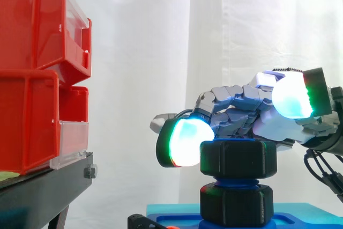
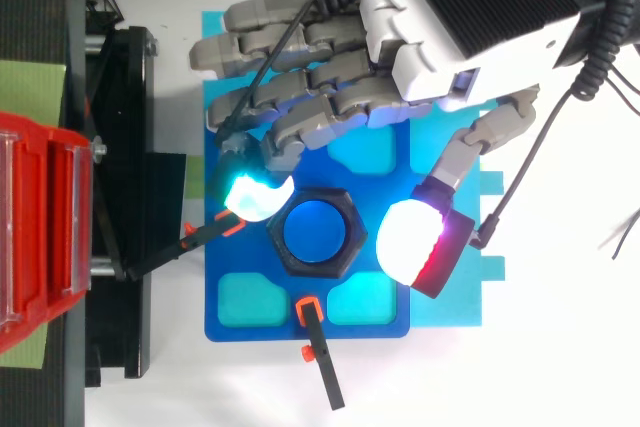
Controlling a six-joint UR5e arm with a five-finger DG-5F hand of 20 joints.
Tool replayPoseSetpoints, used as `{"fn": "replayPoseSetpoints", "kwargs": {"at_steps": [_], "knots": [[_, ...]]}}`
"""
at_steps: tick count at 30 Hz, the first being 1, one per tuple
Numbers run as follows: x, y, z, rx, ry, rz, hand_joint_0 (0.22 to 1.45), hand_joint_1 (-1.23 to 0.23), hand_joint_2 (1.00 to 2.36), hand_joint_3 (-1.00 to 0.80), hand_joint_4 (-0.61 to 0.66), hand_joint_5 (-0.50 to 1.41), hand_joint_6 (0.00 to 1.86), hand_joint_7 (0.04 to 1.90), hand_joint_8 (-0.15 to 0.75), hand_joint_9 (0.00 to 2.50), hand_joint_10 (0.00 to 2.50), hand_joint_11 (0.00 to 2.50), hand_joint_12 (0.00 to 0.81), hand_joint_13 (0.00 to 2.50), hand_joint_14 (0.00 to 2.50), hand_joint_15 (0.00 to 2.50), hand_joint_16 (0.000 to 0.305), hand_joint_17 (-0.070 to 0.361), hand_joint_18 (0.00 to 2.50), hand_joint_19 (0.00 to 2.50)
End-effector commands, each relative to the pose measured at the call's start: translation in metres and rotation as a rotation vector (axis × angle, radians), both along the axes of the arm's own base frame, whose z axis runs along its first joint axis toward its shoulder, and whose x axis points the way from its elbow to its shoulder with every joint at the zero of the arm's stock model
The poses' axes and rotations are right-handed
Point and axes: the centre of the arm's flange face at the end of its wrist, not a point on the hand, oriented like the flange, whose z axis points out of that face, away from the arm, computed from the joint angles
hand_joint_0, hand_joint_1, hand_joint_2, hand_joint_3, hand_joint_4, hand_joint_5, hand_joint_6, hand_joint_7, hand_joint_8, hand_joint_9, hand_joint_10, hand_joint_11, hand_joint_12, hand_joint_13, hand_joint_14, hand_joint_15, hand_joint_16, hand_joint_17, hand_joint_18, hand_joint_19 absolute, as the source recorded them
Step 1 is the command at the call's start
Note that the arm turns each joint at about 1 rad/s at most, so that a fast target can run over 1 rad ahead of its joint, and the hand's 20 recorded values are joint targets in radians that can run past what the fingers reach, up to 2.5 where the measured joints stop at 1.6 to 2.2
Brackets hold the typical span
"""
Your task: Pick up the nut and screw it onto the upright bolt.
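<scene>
- The white curtain (image 1: 161, 36) fills the background of the side view, top to bottom.
- The red bins (image 1: 32, 68) are stacked at the left edge. They sit on the black stand (image 1: 43, 186), which runs down the left side of the top view.
- The white desk (image 2: 560, 367) shows at the lower right of the top view.
- My hand (image 2: 470, 17) comes in from the upper right of the top view and from the right edge of the side view. It lies across the upper centre, fingers reaching left.
- My hand is open: the fingers are loosely stretched and clamp nothing.
- The blue plate (image 2: 228, 257) lies flat on the desk at centre, with paler pockets sunk in it.
- The bolt (image 2: 318, 232) stands upright at the middle of the plate. In the side view its blue thread shows at lower centre.
- The nut (image 1: 238, 159), black and six-sided, sits on top of the bolt, level, at the centre of both views.
- A lower nut (image 1: 236, 205), also black, sits on the bolt just beneath, with thread between the two.
- One finger pad (image 1: 185, 142), glowing white-green, rests against the nut's left side.
- My thumb pad (image 2: 410, 242) hangs just right of the nut. In the side view it sits higher than the nut's top.
- Two thin black clamps (image 2: 322, 367) with orange tips point at the plate, one from the bottom and one from the left.
</scene>
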Motion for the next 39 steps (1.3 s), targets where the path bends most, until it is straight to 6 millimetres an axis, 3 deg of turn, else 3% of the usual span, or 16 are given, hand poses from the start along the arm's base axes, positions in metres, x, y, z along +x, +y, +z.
{"fn": "replayPoseSetpoints", "kwargs": {"at_steps": [1,9,18,21,26,30,36,39], "knots": [[0.0,-0.001,0.0,0.0,-0.001,-0.002,0.47,-0.26,1.0,-0.5,0.28,-0.12,0.5,0.9,0.254,0.41,0.0,0.0,0.322,0.17,0.0,0.0,0.042,0.094,0.0,0.0],[0.001,-0.008,0.005,0.0,-0.008,-0.008,0.49,-0.31,1.0,-0.5,0.29,-0.04,0.5,1.12,0.264,0.58,0.0,0.0,0.301,0.31,0.0,0.0,0.039,0.087,0.04,0.0],[0.004,-0.017,0.016,-0.004,-0.028,-0.011,0.5,-0.32,1.0,-0.5,0.24,0.01,0.5,1.24,0.262,0.75,0.0,0.0,0.28,0.42,0.0,0.0,0.035,0.079,0.17,0.0],[0.004,-0.019,0.018,-0.006,-0.032,-0.011,0.51,-0.35,1.0,-0.5,0.2,0.04,0.5,1.26,0.253,1.02,0.0,0.0,0.251,0.54,0.0,0.0,0.031,0.07,0.27,0.0],[0.004,-0.02,0.019,-0.006,-0.037,-0.013,0.52,-0.38,1.0,-0.5,0.18,0.07,0.5,1.26,0.219,1.24,0.0,0.0,0.214,0.63,0.0,0.0,0.025,0.057,0.35,0.0],[0.004,-0.023,0.02,-0.007,-0.035,-0.013,0.52,-0.38,1.0,-0.5,0.17,0.04,0.5,1.23,0.237,1.23,0.0,0.0,0.216,0.63,0.0,0.0,0.025,0.057,0.36,0.0],[0.004,-0.025,0.022,-0.009,-0.043,-0.013,0.51,-0.35,1.0,-0.5,0.29,-0.05,0.5,1.0,0.239,1.04,0.0,0.0,0.252,0.56,0.0,0.0,0.031,0.07,0.29,0.0],[0.005,-0.025,0.023,-0.009,-0.044,-0.011,0.49,-0.33,1.0,-0.5,0.27,-0.08,0.5,0.93,0.239,0.95,0.0,0.0,0.268,0.51,0.0,0.0,0.034,0.077,0.24,0.0]]}}
